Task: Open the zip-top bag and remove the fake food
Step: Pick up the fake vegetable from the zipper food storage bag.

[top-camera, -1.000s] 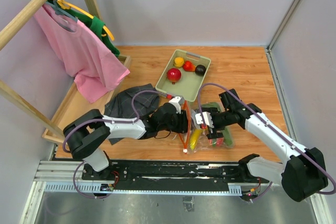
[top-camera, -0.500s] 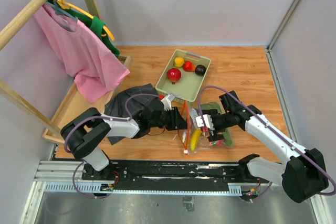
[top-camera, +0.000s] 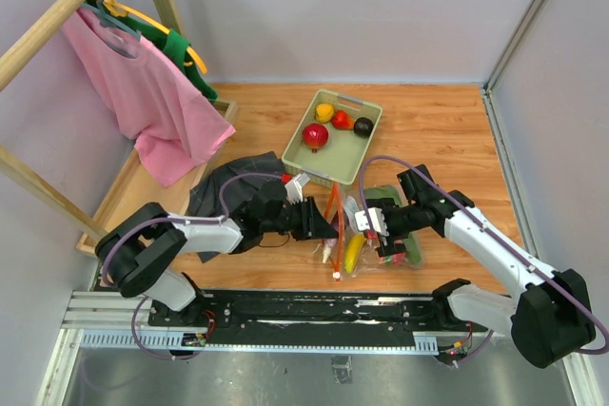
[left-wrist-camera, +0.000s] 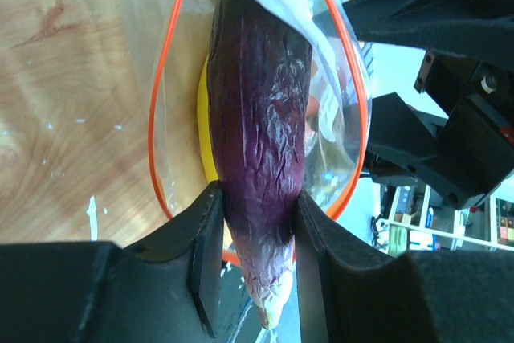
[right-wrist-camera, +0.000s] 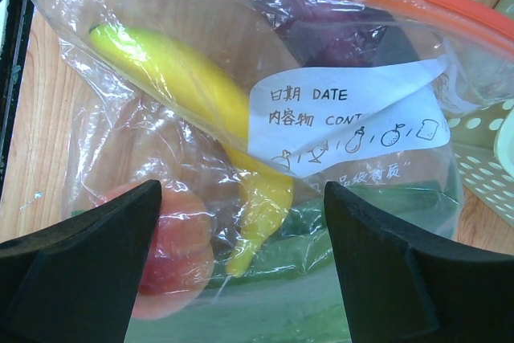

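Note:
The clear zip-top bag [top-camera: 373, 235] lies in front of the tray, its orange-red zip mouth [top-camera: 332, 204] open toward my left gripper [top-camera: 326, 228]. The left gripper [left-wrist-camera: 257, 267] is shut on a dark purple eggplant [left-wrist-camera: 261, 118], whose far end still lies inside the bag mouth [left-wrist-camera: 171, 78]. My right gripper [top-camera: 380, 232] is open over the bag, both its fingers [right-wrist-camera: 88, 247] above it. In the right wrist view, a yellow banana [right-wrist-camera: 201, 94], a red piece [right-wrist-camera: 173, 259], a green leafy piece [right-wrist-camera: 353, 279] and the white label [right-wrist-camera: 345, 118] show through the plastic [right-wrist-camera: 72, 6].
The pale green tray [top-camera: 348, 161] behind the bag holds a red round fruit [top-camera: 315, 135], a yellow one [top-camera: 324, 111], a small red one [top-camera: 341, 119] and a dark one [top-camera: 363, 125]. A dark cloth [top-camera: 224, 187] lies left. A wooden rack with a pink shirt [top-camera: 143, 92] stands far left.
My left gripper has drawn back to the left with the eggplant, pulling it partly out of the bag mouth. The right arm has stayed over the bag.

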Controlling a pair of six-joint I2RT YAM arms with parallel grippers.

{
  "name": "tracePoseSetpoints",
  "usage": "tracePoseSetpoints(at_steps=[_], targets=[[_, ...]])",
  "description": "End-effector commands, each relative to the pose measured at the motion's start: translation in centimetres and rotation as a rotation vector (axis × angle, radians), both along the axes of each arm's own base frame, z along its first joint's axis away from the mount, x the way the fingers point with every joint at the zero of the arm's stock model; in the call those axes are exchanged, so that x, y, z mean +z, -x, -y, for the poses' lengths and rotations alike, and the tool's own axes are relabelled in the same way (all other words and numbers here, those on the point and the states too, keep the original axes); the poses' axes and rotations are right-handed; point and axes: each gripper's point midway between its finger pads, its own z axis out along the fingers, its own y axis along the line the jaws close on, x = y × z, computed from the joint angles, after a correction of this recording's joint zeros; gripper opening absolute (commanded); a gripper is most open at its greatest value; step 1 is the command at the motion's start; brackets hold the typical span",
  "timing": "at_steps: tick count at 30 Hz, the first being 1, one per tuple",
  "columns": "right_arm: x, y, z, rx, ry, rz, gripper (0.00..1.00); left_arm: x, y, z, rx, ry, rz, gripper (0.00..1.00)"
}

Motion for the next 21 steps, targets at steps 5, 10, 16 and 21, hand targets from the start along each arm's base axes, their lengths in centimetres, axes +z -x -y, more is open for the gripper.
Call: tracePoseSetpoints(at_steps=[5, 10, 16, 21], targets=[[0.3, 0.9, -0.4, 0.028, -0.016, -0.002, 0.84, -0.7, 1.4, -2.4, -0.003, -0.066, 0.023, 0.14], [0.7, 0.9, -0.5, 0.027, -0.025, 0.005, 0.85, -0.7, 1.8, -3.8, 0.013, -0.118, 0.043, 0.13], [1.0, 0.9, -0.5, 0.025, -0.035, 0.015, 0.85, -0.3, 2.4, -5.5, 0.034, -0.165, 0.073, 0.13], [1.3, 0.8, -0.4, 0.016, -0.043, 0.019, 0.85, -0.2, 2.9, -6.9, 0.050, -0.203, 0.088, 0.12]])
